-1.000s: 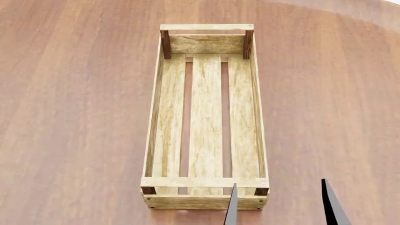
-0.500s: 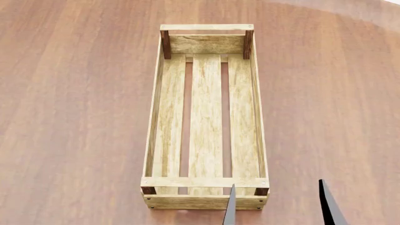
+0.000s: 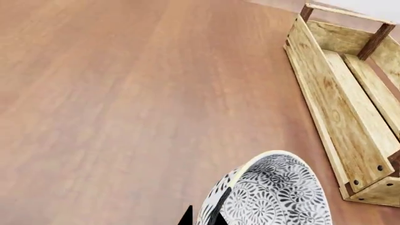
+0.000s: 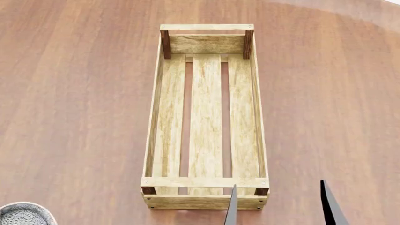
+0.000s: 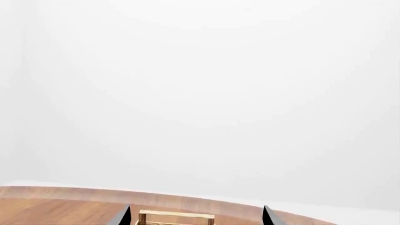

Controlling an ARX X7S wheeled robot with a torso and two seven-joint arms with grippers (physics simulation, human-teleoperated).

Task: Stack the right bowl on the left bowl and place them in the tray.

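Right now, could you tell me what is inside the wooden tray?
Nothing: the tray shows only its three bare slats with gaps between. The patterned bowl lies outside it, at the near left.

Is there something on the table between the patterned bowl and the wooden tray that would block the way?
Nothing visible does. The patterned bowl sits near the tray's near left corner, and only bare table lies between them. The tray's slatted bottom holds nothing.

A reddish-brown wooden tabletop [image 4: 81, 103] with lengthwise grain fills the head view, its far right corner catching a paler sheen. Beyond the tabletop's curved far edge stands a plain white backdrop [image 5: 200, 93], evenly and softly lit.
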